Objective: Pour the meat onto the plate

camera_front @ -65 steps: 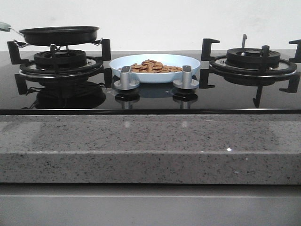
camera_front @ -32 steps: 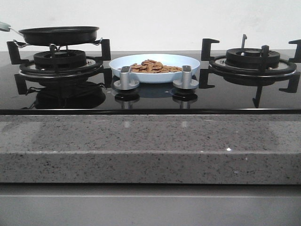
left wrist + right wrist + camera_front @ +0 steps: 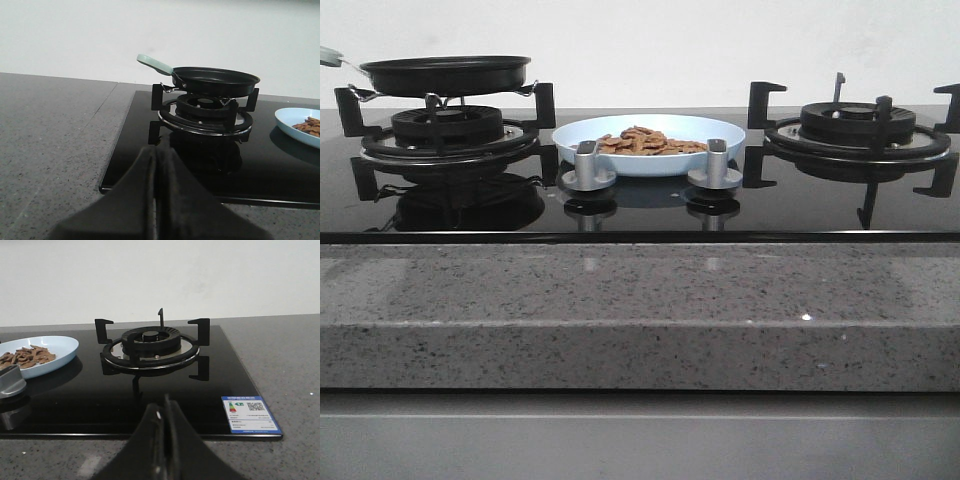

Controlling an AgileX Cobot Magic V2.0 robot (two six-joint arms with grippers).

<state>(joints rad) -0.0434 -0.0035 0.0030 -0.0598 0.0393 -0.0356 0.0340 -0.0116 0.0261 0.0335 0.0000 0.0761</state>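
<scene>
- The meat (image 3: 646, 141) lies heaped in the plate (image 3: 720, 131), on the black stove top between the two burners, behind two silver knobs (image 3: 588, 167).
- The empty black pan (image 3: 445, 73) sits on the left burner (image 3: 448, 132).
- Left tool (image 3: 155, 167) and right tool (image 3: 163, 415) are each pressed together, holding nothing, near the table's (image 3: 640, 310) stone front.

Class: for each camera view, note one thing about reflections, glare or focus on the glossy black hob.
Front view: the knobs mirror sharply in the hob. Left wrist view: the frying pan is crisp, the left gripper dark and soft. Right wrist view: the plate reflects dimly; the right gripper is blurred.
</scene>
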